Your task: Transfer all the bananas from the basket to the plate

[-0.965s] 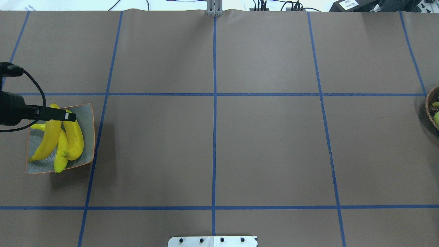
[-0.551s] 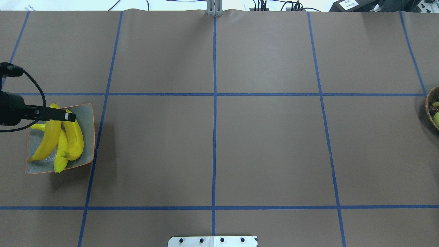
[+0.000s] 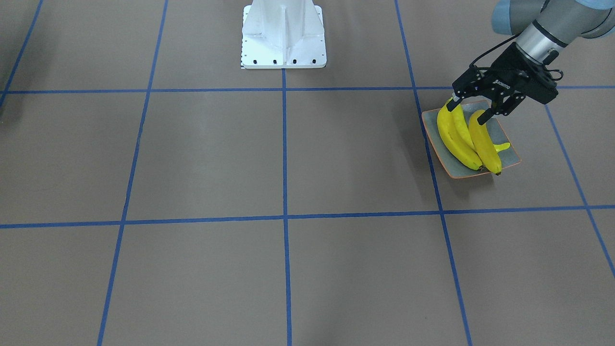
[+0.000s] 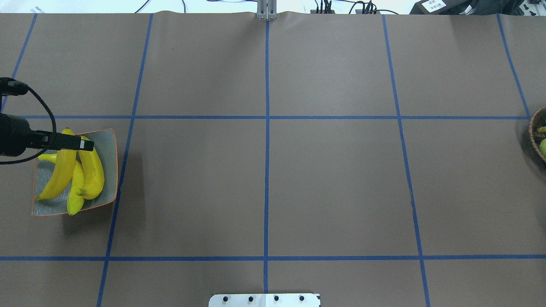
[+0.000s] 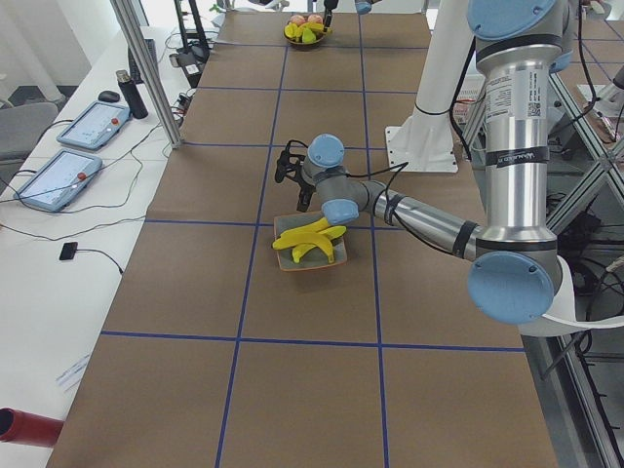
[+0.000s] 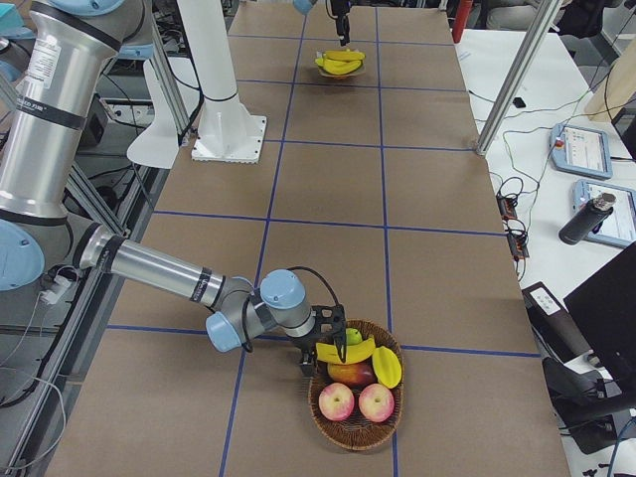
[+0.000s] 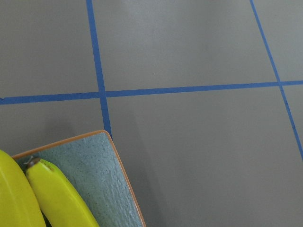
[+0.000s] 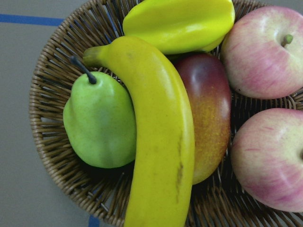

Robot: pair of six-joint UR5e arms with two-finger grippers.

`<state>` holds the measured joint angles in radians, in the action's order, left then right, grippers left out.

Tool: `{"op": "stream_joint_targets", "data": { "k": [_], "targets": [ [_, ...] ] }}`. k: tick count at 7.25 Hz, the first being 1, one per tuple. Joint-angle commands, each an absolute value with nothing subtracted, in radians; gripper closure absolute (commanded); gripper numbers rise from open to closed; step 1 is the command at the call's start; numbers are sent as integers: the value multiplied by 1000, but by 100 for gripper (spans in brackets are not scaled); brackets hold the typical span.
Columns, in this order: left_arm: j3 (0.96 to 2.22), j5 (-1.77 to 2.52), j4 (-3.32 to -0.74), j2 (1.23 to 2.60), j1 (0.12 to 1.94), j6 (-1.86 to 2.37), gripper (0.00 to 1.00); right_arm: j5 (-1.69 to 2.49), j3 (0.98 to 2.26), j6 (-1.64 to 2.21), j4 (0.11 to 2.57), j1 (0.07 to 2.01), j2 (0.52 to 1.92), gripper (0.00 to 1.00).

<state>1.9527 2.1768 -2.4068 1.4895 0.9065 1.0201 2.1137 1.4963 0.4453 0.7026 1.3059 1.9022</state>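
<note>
now last banana sits right under right gripper, long axis rim to rim across basket; its grip can't tell. left gripper spread wide, empty, over plate

Left hand hangs open, its fingers pointing down

We see a brown table gridded with blue tape; on it rest the plate, a wicker basket and the white robot base.
</note>
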Motion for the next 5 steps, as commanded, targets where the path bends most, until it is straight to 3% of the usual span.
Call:
{"op": "stream_joint_targets", "data": {
  "k": [1, 3, 4, 5],
  "targets": [
    [1956, 2177, -2407, 1489, 907, 1020, 1, 2105, 1494, 443, 703, 1299, 1901, 58],
    [1959, 2178, -2407, 1489, 907, 1020, 1, 2100, 1493, 437, 703, 1298, 1891, 72],
    [1959, 2178, -2407, 1491, 907, 1020, 1, 2100, 1493, 436, 703, 1295, 1885, 82],
    [1959, 2178, -2407, 1493, 907, 1020, 1, 2100, 1494, 434, 703, 1296, 1882, 100]
  ]
}}
